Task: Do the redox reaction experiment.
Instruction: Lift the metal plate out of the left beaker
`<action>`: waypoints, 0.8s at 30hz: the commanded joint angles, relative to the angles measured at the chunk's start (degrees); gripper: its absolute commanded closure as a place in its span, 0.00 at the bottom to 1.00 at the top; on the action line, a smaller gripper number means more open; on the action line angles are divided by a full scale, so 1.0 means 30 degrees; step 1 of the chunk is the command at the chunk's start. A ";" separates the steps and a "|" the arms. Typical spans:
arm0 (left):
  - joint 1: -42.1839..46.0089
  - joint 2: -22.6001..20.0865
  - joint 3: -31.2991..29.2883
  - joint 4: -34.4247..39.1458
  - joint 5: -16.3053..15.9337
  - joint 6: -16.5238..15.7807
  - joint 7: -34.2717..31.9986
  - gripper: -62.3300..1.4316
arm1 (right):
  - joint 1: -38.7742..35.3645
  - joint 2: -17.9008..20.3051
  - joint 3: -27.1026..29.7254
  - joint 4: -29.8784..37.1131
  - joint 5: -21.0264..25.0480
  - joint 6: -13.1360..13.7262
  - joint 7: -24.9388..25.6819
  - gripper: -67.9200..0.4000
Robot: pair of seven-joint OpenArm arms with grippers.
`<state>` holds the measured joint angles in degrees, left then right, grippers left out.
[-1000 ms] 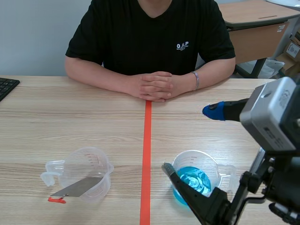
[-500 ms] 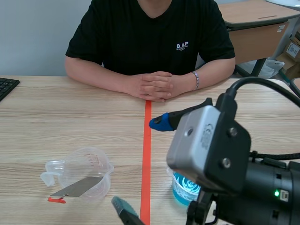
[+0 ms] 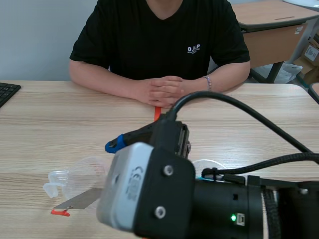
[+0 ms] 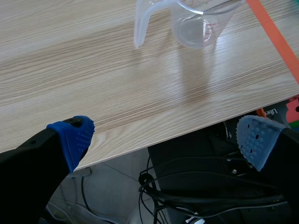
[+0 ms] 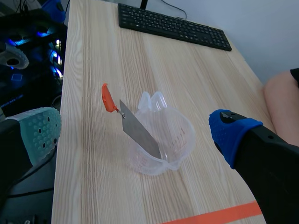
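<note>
1. Your right gripper (image 5: 134,134) gapes wide and holds nothing, above the clear beaker (image 5: 163,140) at near left. Your left gripper (image 4: 163,140) is equally spread and bare, at the near edge of the table (image 4: 93,70).
2. The beaker's red scale marks and the white lettering on the shirt (image 3: 159,35) are too small to read.
3. A metal strip (image 5: 140,135) leans in the beaker. The right arm (image 3: 199,199) hides most of the second beaker (image 3: 207,163). A keyboard (image 5: 173,28) lies far left.

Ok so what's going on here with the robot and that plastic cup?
Nothing is gripped yet. The right gripper is open, with the clear cup just ahead, between its fingers. A metal strip leans in that cup. The left gripper is open too, out past the near edge of the table. A second cup is mostly hidden behind the right arm. A person sits opposite, hands clasped on the table.
</note>
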<state>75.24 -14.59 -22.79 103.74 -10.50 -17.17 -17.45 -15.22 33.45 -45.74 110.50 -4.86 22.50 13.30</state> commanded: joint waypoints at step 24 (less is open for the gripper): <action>0.0066 0.0146 0.0109 0.0022 -0.0131 -0.0044 -0.0219 0.00 | 0.2565 -0.3585 -0.2987 -0.4131 -0.1392 -0.1217 -0.0029 0.17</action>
<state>75.24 -14.59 -22.79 103.42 -10.50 -17.17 -17.43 -8.58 23.09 -54.52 98.35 -9.63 18.90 12.78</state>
